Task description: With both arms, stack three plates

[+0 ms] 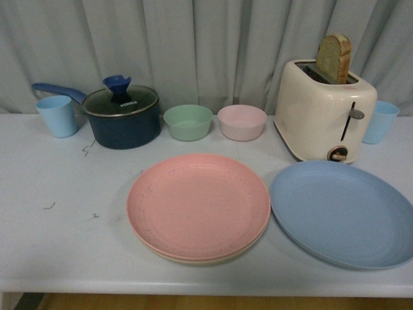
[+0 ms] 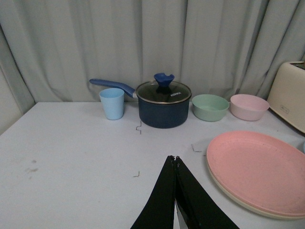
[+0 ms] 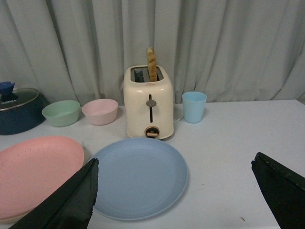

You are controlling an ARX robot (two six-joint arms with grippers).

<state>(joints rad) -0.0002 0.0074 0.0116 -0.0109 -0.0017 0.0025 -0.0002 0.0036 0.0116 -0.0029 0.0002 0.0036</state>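
Closest to my wrist cameras are the grippers: the left gripper point(image 2: 175, 160) has its black fingers pressed together with nothing between them, well above table point(image 1: 64, 226) height, and the right gripper point(image 3: 175, 163) has its fingers spread wide apart, hanging above the near part of the blue plate point(image 1: 342, 213) without touching it. The pale table carries everything else. The blue plate lies flat on the right, by itself, just beside the stack. The pink plate point(image 1: 198, 203) sits on the beige plate point(image 1: 200, 261) at the middle front, so I see only a thin rim of beige under it. Behind the blue plate stands a cream toaster point(image 1: 319, 113) with a slice of bread point(image 1: 334, 58) sticking up. At the back left is a dark pot point(image 1: 122, 119) with a glass lid, then a green bowl point(image 1: 188, 123) and a pink bowl point(image 1: 242, 123) side by side, and a light blue cup point(image 1: 57, 116) at the far left and another point(image 1: 379, 121) beside the toaster.
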